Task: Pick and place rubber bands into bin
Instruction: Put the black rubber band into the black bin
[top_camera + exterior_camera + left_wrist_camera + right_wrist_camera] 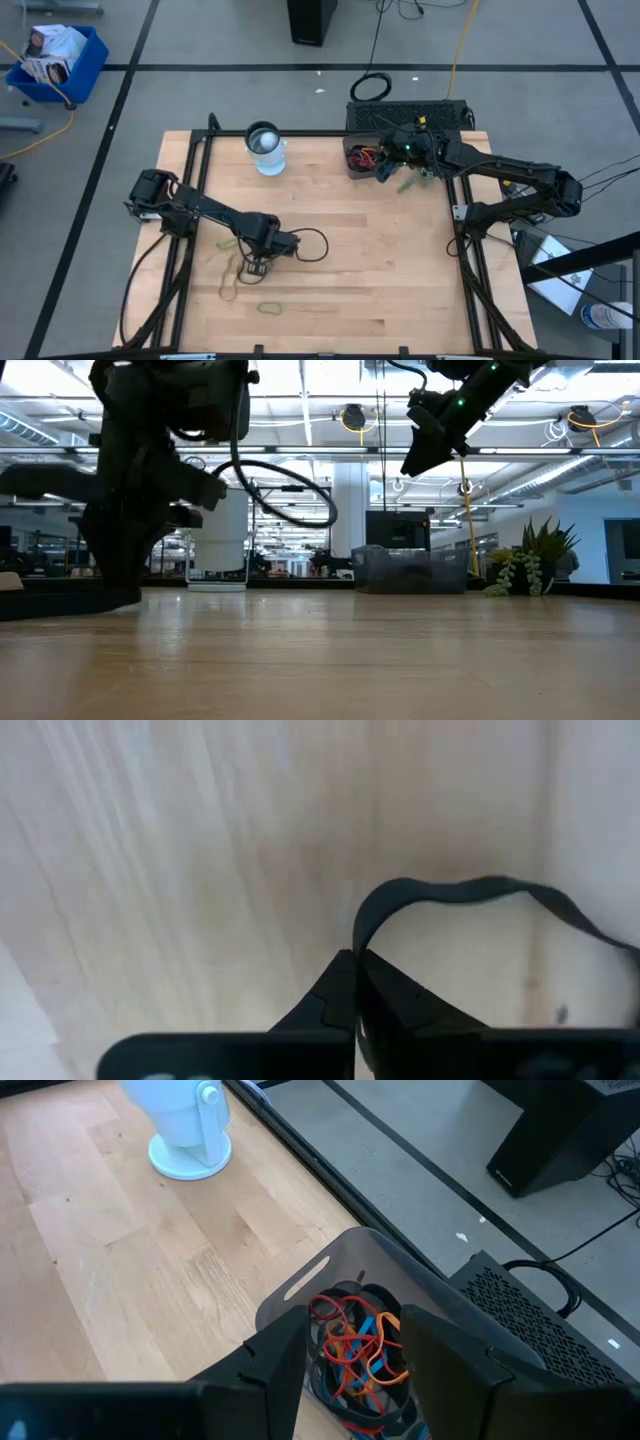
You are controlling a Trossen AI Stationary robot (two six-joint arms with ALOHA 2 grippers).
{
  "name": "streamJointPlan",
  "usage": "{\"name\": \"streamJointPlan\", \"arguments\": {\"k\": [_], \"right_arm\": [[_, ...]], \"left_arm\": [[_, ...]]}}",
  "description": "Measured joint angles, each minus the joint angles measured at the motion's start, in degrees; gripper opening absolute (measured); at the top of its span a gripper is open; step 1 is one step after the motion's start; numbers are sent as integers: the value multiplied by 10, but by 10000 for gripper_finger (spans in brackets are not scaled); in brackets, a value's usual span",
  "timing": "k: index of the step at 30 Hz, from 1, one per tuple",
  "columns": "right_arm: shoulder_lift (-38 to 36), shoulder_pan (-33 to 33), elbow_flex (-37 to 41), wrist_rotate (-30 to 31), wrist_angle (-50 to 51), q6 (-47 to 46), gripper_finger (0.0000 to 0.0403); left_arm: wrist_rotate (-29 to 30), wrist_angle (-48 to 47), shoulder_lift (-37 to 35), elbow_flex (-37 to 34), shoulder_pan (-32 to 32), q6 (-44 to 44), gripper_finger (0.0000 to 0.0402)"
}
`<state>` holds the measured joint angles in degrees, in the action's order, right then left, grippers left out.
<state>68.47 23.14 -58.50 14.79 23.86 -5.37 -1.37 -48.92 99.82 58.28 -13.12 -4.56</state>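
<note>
Rubber bands (355, 1355) (red, orange, blue, black) fill the bin (330, 1270).

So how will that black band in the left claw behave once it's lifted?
Likely floppy: the black band already curves loosely from the shut left claw. Probably very light, being thin. It may dangle and swing, so it could snag on the bin rim.

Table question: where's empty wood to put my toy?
The middle of the table, between the left end effector and the bin, is bare. It is crowded near the rubber bands front-left and by the cup.
</note>
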Motion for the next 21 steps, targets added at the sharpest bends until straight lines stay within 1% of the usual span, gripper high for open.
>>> {"name": "streamJointPlan", "arguments": {"k": [2,6,11,14,16,17,21], "right_arm": [[0,0,0,0,0,0,157],[0,0,0,0,0,0,158],[0,0,0,0,0,-1,158],[0,0,0,-6,0,-27,156],[0,0,0,-40,0,-36,156],[0,0,0,-67,-2,-35,156],[0,-13,0,-199,-29,-24,155]], "left_arm": [[-14,0,-12,7,3,-7,14],[-26,0,-42,35,14,-4,6],[-12,12,-85,86,32,6,13],[-7,34,-112,122,45,26,7],[-4,45,-128,146,54,33,6],[0,53,-136,157,59,34,8],[14,93,-158,202,75,60,14]]}}
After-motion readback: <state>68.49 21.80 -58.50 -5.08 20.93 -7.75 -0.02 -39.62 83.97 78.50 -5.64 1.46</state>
